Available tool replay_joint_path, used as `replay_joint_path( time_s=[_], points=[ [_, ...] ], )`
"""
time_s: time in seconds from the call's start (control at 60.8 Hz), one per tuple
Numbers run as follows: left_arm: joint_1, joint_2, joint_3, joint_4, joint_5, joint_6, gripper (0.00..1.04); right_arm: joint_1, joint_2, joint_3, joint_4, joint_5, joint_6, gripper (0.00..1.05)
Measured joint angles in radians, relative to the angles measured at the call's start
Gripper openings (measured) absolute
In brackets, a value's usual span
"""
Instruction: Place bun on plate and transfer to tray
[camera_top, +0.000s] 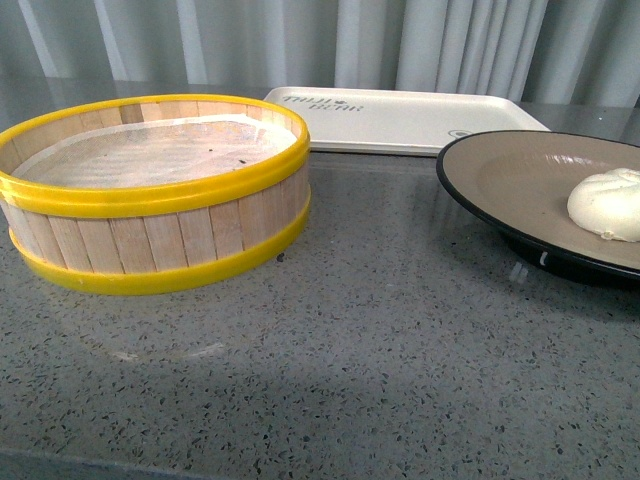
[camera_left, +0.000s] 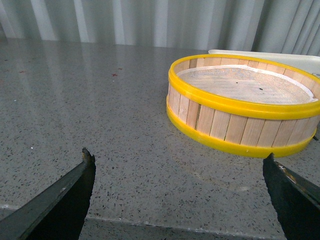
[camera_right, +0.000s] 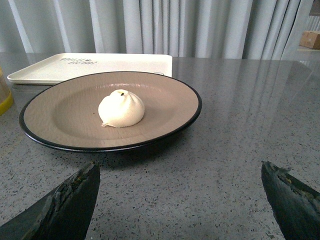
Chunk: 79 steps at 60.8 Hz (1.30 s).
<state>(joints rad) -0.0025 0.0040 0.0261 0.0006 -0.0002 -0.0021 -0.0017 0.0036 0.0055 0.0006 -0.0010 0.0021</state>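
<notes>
Jaws wide apart on both left gripper (camera_left: 178, 153) and right gripper (camera_right: 178, 164), holding nothing; bun (camera_right: 121, 108) already sits on plate (camera_right: 165, 95), far right of the front view, tray (camera_top: 400, 120) upper centre just behind, steamer basket (camera_top: 150, 240) at left. Risk: glossy rim slips or plate tilts in lifting, so bun rolls off. Tray's dark lettering is too small to read.

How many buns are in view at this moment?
1. The bun sits on the plate, near its middle. The steamer basket shows only its liner, though its near inner edge is hidden.
</notes>
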Motion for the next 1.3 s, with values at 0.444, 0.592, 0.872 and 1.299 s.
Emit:
replay_joint_path(
  time_s=[0.444,0.592,0.872,1.299],
  points=[
    [0.0,0.0,0.0,0.0,0.0,0.0,0.98,-0.13,0.387,0.188,0.048,0.105,-0.172,0.96],
    [0.0,0.0,0.0,0.0,0.0,0.0,0.98,-0.336,0.583,0.293,0.177,-0.108,-0.068,0.96],
    [0.0,0.0,0.0,0.0,0.0,0.0,0.98,-0.489,0.926,0.462,0.277,-0.392,0.382,0.96],
    [0.0,0.0,0.0,0.0,0.0,0.0,0.98,-0.353,1.186,0.518,0.359,-0.535,0.964,0.96]
  ],
)
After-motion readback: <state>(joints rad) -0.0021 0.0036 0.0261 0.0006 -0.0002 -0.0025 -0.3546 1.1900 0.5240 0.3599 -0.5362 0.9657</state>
